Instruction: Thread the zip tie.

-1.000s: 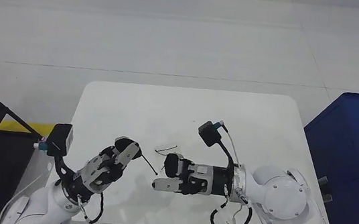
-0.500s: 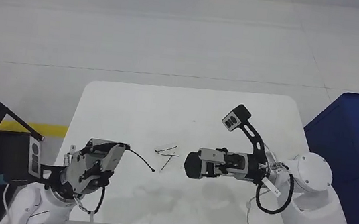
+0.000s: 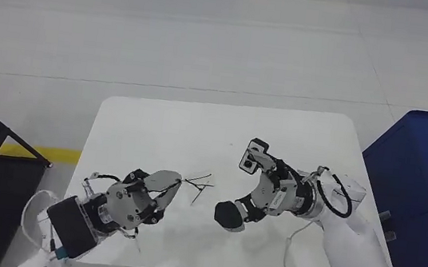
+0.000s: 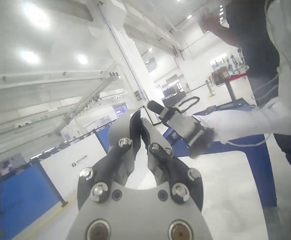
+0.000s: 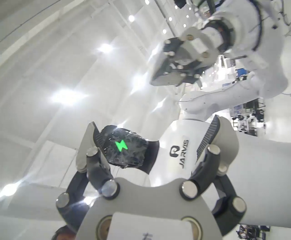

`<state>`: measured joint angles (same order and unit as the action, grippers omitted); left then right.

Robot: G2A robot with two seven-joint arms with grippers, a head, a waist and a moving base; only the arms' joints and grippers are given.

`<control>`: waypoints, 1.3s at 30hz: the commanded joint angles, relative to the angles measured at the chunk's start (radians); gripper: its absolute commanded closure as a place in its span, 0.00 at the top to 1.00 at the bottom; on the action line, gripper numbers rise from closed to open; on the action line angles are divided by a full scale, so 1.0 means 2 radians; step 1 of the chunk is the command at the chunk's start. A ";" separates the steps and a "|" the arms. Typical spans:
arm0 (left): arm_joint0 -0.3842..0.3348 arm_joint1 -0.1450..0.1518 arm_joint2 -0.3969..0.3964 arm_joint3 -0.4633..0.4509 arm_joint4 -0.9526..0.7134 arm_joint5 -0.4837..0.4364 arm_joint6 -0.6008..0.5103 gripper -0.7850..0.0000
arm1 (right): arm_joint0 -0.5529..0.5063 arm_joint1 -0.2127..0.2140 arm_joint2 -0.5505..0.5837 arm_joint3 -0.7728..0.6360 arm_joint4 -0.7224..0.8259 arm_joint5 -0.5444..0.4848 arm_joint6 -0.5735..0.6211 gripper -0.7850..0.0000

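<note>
Top view, at the table (image 3: 294,135): we find the two arms parted again. A second ago the right gripper (image 3: 228,214) lay level, its tips close to the free end of the strap carried by the left gripper (image 3: 178,181). Half a second ago it had drawn back. Now it has rolled over so that its fingers face upward, well apart from the left gripper's tips. Our right wrist view shows those fingers spread wide with nothing between them.

The left gripper has meanwhile swung round and points across towards its partner. In our left wrist view its fingers are pressed almost together, and a thin black strand runs out from between the tips; we take this to be the zip tie (image 3: 197,179). Seen from above, the tie sits just ahead of those tips, crossing other thin black strands on the table. We cannot tell which strand is held and which lies loose, nor whether the held one touches the table.

We judge that the meeting of the two grippers came to nothing: we can make out no closed loop, and the tie has only one holder. The tail has yet to pass through the head. For that, the right gripper would need to turn back down and take an end just ahead of the left gripper's tips.
</note>
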<state>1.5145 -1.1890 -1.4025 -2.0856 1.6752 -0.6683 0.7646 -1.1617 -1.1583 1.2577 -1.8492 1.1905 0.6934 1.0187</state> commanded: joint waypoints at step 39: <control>-0.005 0.020 0.021 -0.009 0.184 0.113 0.034 0.00 | 0.017 -0.006 -0.058 0.024 0.072 0.065 -0.164 0.01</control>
<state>1.5044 -1.1495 -1.3597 -2.1024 2.0425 -0.4429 0.8340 -1.1262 -1.1712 1.1440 -1.7997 1.3422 0.8232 0.6903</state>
